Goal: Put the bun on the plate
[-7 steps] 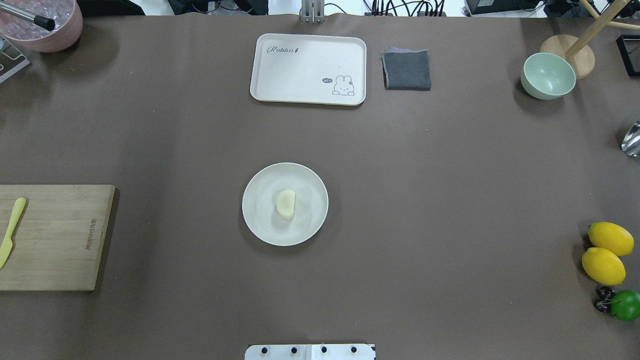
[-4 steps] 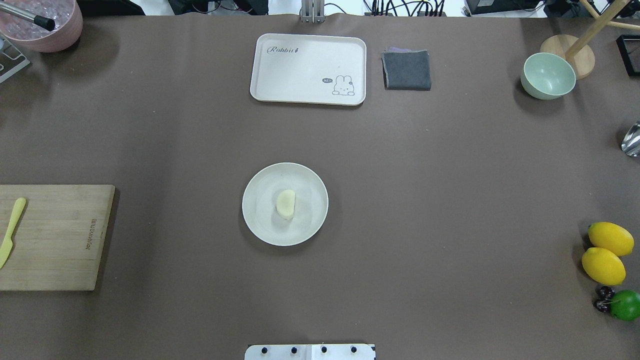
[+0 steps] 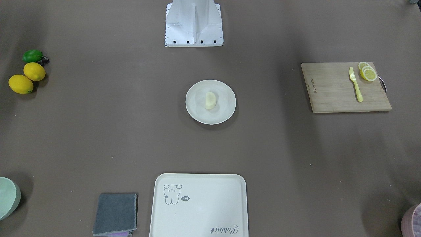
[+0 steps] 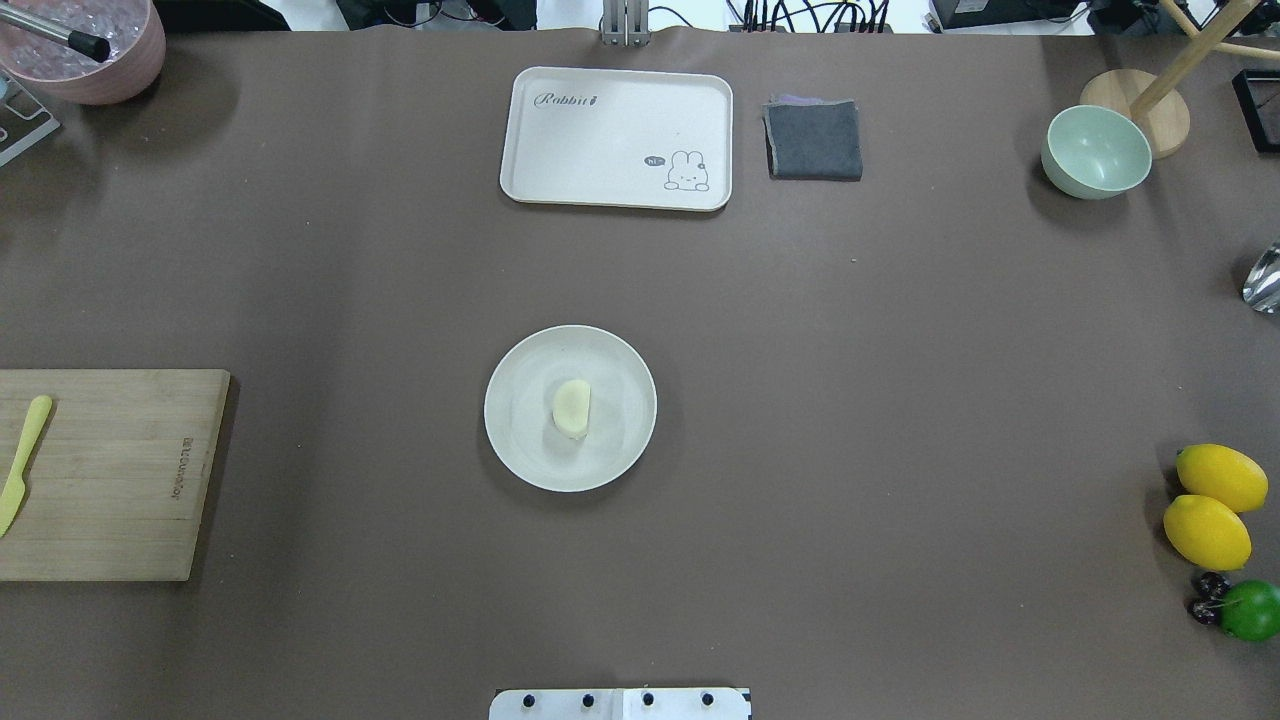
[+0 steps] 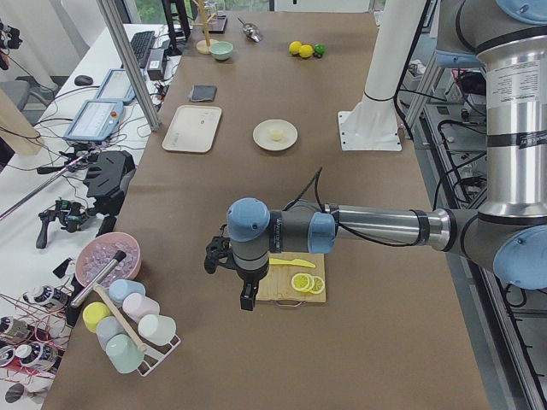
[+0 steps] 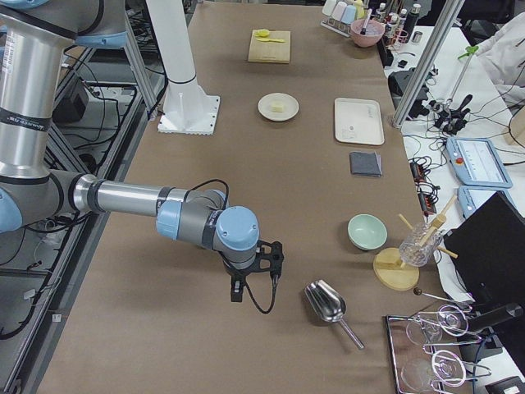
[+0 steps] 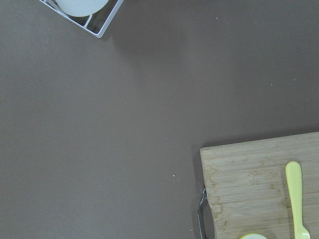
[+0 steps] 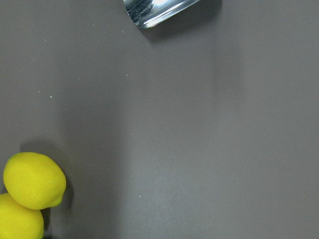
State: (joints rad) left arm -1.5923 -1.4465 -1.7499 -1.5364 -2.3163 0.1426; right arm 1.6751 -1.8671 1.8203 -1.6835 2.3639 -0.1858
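The bun (image 4: 571,407) is a small pale half-dome lying near the middle of the round cream plate (image 4: 520,452), at the table's centre; the front-facing view shows the same bun (image 3: 210,100) on the plate (image 3: 196,114). Neither gripper appears in the overhead or front-facing views. In the left side view my left gripper (image 5: 246,299) hangs over the table beside the cutting board, far from the plate. In the right side view my right gripper (image 6: 236,294) hangs over bare table near a metal scoop. The right one is open; I cannot tell whether the left one is open or shut.
A cream tray (image 4: 617,138) and a grey cloth (image 4: 813,139) lie at the far side. A green bowl (image 4: 1096,151) stands far right. A cutting board (image 4: 100,475) with a yellow knife (image 4: 22,462) is left. Lemons (image 4: 1215,500) and a lime (image 4: 1250,610) sit right.
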